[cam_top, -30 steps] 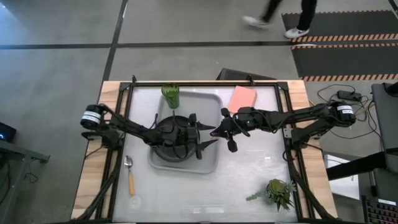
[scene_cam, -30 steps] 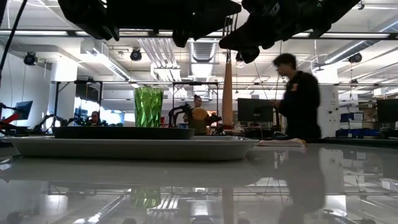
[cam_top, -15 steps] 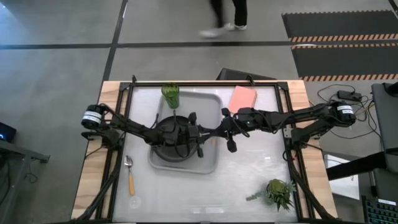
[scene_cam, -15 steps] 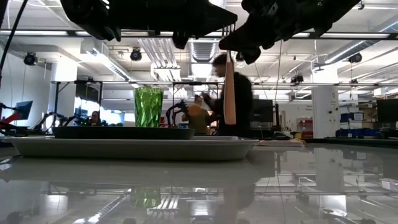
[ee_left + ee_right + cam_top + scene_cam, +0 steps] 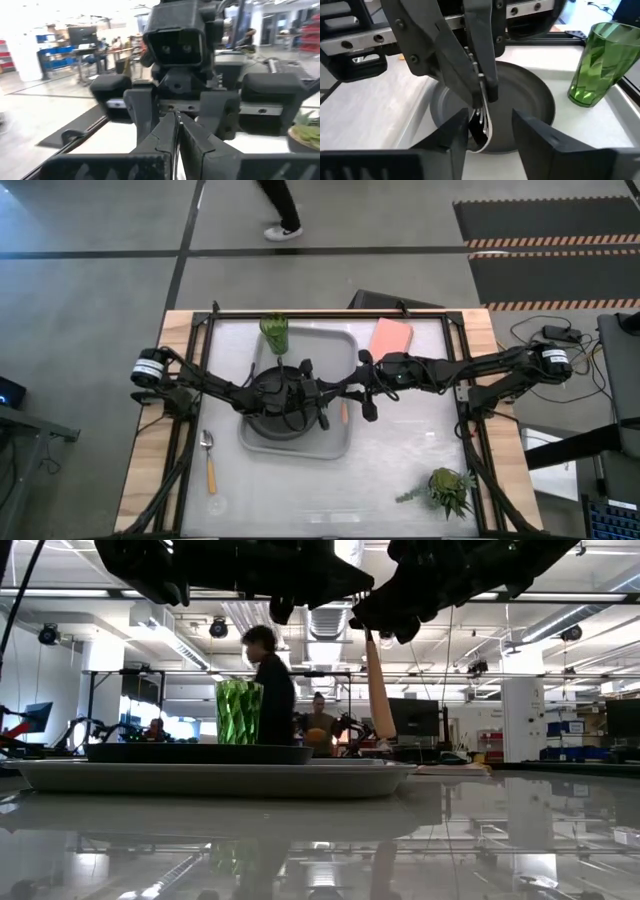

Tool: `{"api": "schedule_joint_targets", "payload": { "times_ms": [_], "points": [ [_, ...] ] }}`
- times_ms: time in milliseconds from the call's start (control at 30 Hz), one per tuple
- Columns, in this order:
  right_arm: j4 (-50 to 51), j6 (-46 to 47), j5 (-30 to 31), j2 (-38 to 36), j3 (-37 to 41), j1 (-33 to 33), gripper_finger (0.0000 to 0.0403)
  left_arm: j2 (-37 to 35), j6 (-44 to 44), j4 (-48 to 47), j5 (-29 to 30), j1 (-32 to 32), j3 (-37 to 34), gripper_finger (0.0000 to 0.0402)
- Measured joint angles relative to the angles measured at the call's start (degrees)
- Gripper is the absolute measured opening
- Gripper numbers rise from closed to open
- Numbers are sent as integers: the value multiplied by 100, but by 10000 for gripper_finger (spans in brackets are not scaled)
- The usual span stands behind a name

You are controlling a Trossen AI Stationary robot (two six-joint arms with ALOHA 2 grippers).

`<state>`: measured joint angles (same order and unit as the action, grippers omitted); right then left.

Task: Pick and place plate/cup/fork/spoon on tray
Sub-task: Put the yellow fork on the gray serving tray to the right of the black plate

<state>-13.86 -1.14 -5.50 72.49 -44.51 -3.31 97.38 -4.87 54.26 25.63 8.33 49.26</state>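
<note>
The black plate (image 5: 280, 402) lies on the light-grey tray (image 5: 340, 448), and the green cup (image 5: 274, 333) stands on the tray's far left corner. On the table left of the tray rests the spoon (image 5: 208, 458). Above the tray's right part the two arms meet tip to tip. My left gripper (image 5: 336, 393) is shut on the fork (image 5: 378, 690), whose orange handle (image 5: 343, 412) hangs down. My right gripper (image 5: 492, 137) is open, its fingers standing on either side of the fork's metal end. My left gripper pinches the fork's silver metal end (image 5: 481, 116) between its two fingers (image 5: 487, 75). The fingers come about level from the table's left. The fork hangs below them, handle down and a little tilted, clear of the tray.
A salmon-pink pad (image 5: 390, 337) lies at the far right of the table and a small plant (image 5: 447, 490) near its front right corner. A person (image 5: 270, 690) walks through the room beyond the table.
My left gripper, wide open a second ago, has shut on the fork's metal end in front of my right gripper. The fork's handle, which hung straight down, now hangs slightly tilted. Both arms have stayed over the tray's right part.
</note>
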Motion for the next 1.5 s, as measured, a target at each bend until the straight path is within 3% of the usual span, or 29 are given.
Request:
{"api": "schedule_joint_targets", "payload": {
  "times_ms": [200, 433, 667, 800, 933, 1167, 1500],
  "points": [
    [36, 111, 480, -7, 0, -11, 180, -33, 16, -529, 1004, 43, -16, 1],
    [248, 417, 1158, -7, 0, -11, 191, -61, 18, -607, 2291, 164, -16, 1],
    [436, 703, 1164, -9, 2, -8, 192, -79, 105, -570, 2854, 187, -18, 0],
    [421, 760, 1265, 67, 2, 32, 192, -83, 416, -536, 2894, 184, -18, 0],
    [366, 790, 1732, 368, 2, 141, 190, -120, 732, -492, 2894, 185, -16, 0],
    [-608, 775, 1751, 1063, 2, 330, 172, -223, 755, -548, 3015, 183, -11, 0],
    [-1120, 878, 2208, 1175, -10, 358, 164, -280, 765, -556, 3084, 180, 22, 0]
  ]
}}
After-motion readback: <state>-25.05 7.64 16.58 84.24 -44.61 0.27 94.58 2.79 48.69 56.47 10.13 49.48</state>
